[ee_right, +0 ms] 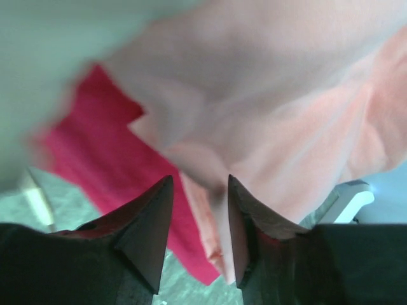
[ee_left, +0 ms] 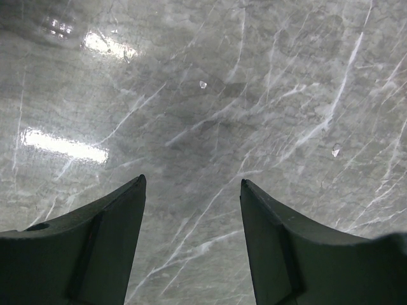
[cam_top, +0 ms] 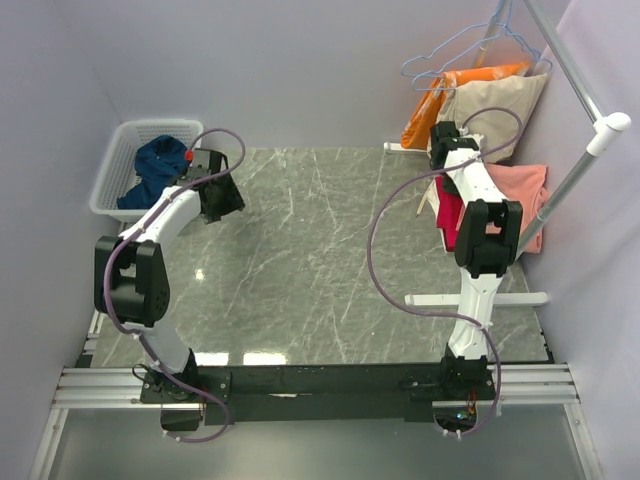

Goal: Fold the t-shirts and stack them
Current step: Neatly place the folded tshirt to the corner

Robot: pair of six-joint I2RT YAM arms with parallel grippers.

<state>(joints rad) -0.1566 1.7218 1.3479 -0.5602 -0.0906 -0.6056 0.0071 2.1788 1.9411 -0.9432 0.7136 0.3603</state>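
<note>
A salmon-pink t-shirt (cam_top: 520,190) and a crimson-red t-shirt (cam_top: 450,212) lie on the table by the rack at the back right. A navy-blue t-shirt (cam_top: 158,165) lies crumpled in the white basket (cam_top: 105,180) at the back left. My right gripper (cam_top: 443,135) is up at the rack. In the right wrist view it (ee_right: 200,181) is open, with a fold of the salmon-pink shirt (ee_right: 286,114) between its jaws and the crimson-red shirt (ee_right: 95,146) behind on the left. My left gripper (cam_top: 222,200) hovers open and empty over the marble table (ee_left: 203,95), beside the basket.
An orange cloth (cam_top: 430,110) and a beige cloth (cam_top: 495,110) hang on the rack, under wire hangers (cam_top: 470,50). The rack's slanted pole (cam_top: 570,190) and white foot (cam_top: 475,298) stand on the right side. Walls close in the left, back and right.
</note>
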